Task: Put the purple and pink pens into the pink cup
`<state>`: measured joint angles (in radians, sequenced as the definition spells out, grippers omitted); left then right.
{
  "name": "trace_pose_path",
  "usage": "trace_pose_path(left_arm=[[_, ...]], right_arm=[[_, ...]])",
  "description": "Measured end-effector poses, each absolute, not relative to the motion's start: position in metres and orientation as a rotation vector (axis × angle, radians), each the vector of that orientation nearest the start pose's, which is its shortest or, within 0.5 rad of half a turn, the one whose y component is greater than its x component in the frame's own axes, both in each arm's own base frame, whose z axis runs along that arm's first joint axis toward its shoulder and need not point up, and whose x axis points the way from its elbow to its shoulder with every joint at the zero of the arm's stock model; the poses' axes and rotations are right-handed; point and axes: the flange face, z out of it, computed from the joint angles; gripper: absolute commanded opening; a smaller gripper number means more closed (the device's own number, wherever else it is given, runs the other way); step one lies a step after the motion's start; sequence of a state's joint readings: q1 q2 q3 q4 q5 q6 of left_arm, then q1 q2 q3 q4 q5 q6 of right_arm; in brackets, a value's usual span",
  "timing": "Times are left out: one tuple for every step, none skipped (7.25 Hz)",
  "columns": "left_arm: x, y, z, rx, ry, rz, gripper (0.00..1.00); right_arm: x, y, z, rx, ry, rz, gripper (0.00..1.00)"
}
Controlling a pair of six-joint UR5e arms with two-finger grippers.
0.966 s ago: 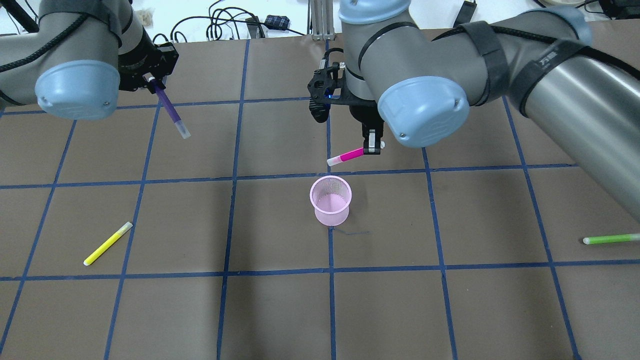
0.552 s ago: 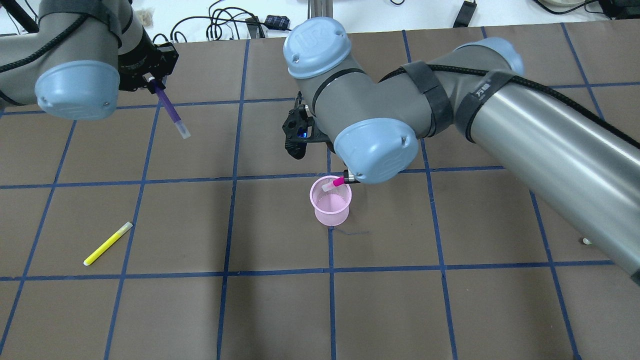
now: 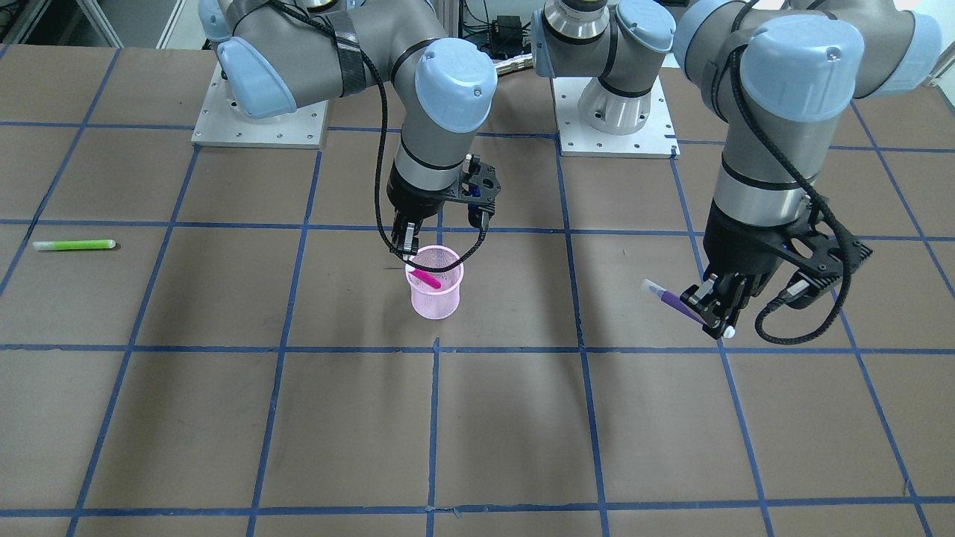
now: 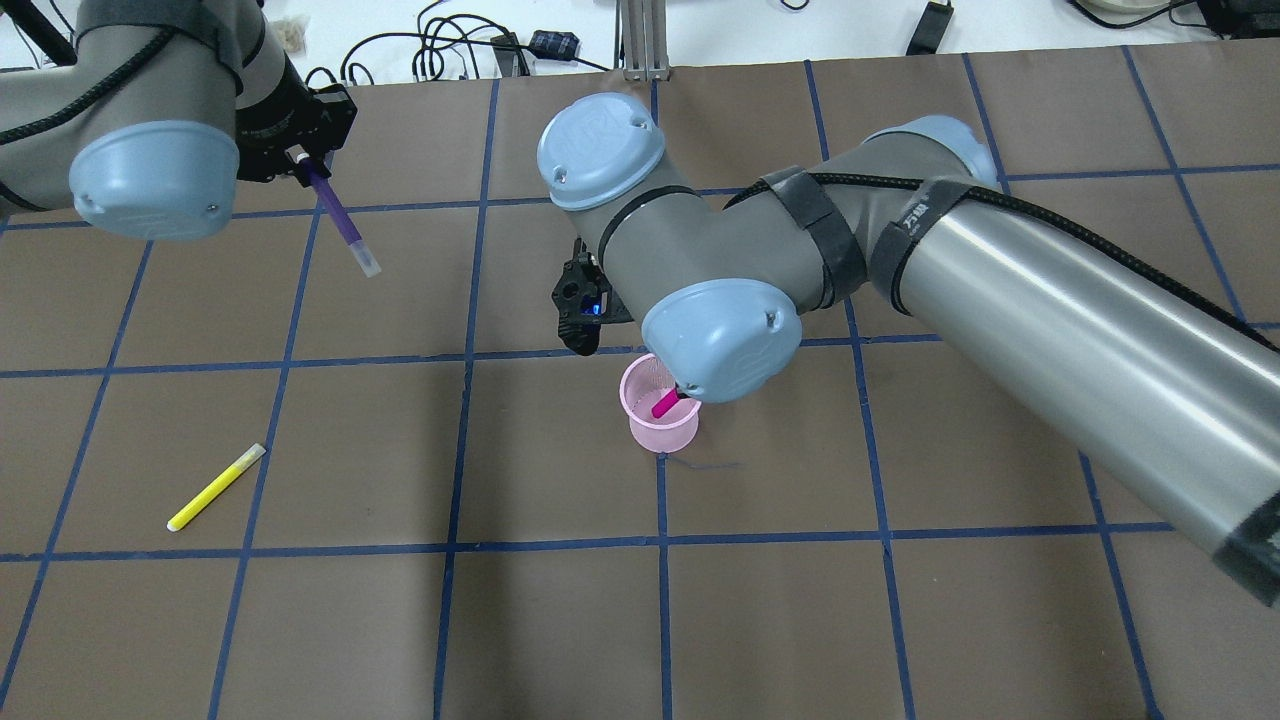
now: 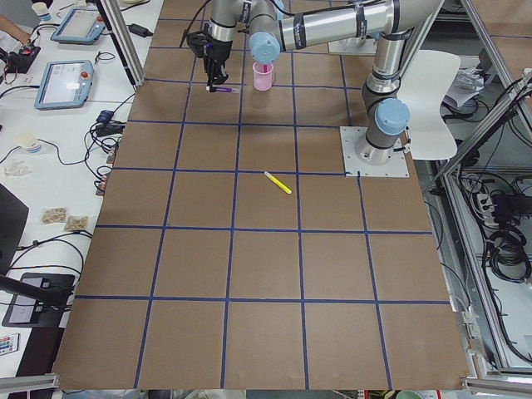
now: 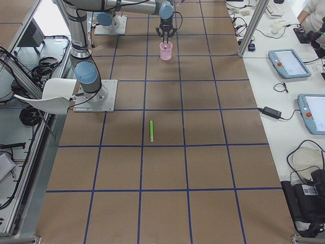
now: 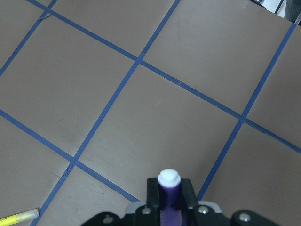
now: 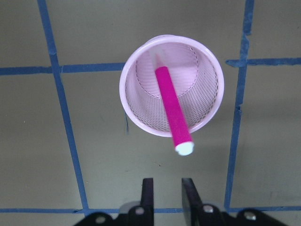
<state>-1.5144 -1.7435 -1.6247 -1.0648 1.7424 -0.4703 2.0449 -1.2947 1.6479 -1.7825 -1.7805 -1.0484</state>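
The pink mesh cup (image 4: 662, 432) stands upright near the table's middle, also in the front view (image 3: 435, 298) and the right wrist view (image 8: 141, 117). The pink pen (image 8: 173, 109) stands slanted inside it, its top leaning on the rim, and shows in the overhead view (image 4: 664, 405) and the front view (image 3: 427, 279). My right gripper (image 8: 168, 181) is open and empty just above the cup (image 3: 406, 242). My left gripper (image 4: 300, 160) is shut on the purple pen (image 4: 340, 220), held in the air far to the cup's left. The front view (image 3: 675, 300) and left wrist view (image 7: 169, 197) show the pen too.
A yellow pen (image 4: 216, 487) lies on the table at the left front. A green pen (image 3: 73, 245) lies far out on the right side, hidden under my right arm in the overhead view. Blue tape lines grid the brown table (image 4: 560, 620).
My right arm swung towards the cup with the pink pen and lowered it in. The pen now rests in the cup, let go. The left arm has not moved.
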Motion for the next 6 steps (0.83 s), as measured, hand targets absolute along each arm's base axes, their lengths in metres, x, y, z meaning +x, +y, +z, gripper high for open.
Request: trace_pose_path(left_arm=[[-0.085,-0.583,0.425,-0.828,2.884,-0.462,0.0],[-0.089,-0.583,0.424,-0.847,2.883,-0.466,0.0],[-0.105,-0.58,0.424,-0.838,2.891,-0.475,0.0],[-0.131,-0.576,0.424,-0.831,2.904,-0.5,0.0],[-0.161,-0.57,0.425,-0.838,2.918,-0.53,0.0],[-0.19,-0.562,0.423,-0.848,2.921,-0.547,0.0]], right_arm=[[0.358,-0.456,0.327,-2.284,2.365,0.31,1.0],[0.352,-0.462,0.335,-2.273,2.38,0.283,1.0],[0.335,-0.472,0.352,-2.233,2.417,0.233,1.0],[0.307,-0.483,0.378,-2.161,2.46,0.168,1.0],[0.269,-0.492,0.406,-2.078,2.495,0.108,1.0],[0.227,-0.497,0.432,-1.989,2.532,0.05,1.0]])
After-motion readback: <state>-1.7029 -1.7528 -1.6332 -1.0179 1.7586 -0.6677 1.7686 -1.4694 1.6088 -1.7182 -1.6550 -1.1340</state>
